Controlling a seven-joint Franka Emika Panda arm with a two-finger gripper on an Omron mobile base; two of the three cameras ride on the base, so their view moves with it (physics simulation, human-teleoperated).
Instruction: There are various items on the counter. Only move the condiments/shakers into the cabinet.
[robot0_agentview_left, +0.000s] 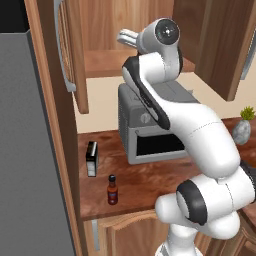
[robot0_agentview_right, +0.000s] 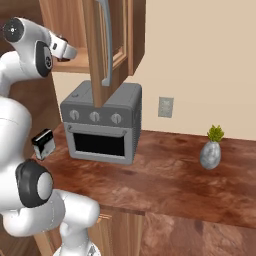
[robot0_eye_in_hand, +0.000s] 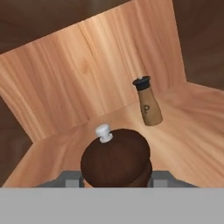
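Your gripper (robot0_eye_in_hand: 116, 181) is closed part-way on the pepper mill (robot0_eye_in_hand: 116, 159), whose dark knobbed top sits just in front of the hand, over the wooden shelf (robot0_eye_in_hand: 197, 131) inside the cabinet (robot0_agentview_left: 105, 30). The tan shaker (robot0_eye_in_hand: 148, 103) stands ahead of the hand and a little to its right; push forward that way and you may knock it over. Let go before the mill's base meets the shelf and it could topple, and the red sauce bottle (robot0_agentview_left: 112, 190) waits below on the counter (robot0_agentview_left: 145, 177).

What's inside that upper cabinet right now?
On the cabinet shelf stands a tan shaker with a dark cap, marked P. Nearer the camera, the dark brown pepper mill sits between the fingers; its lower body and whatever lies under it are hidden.
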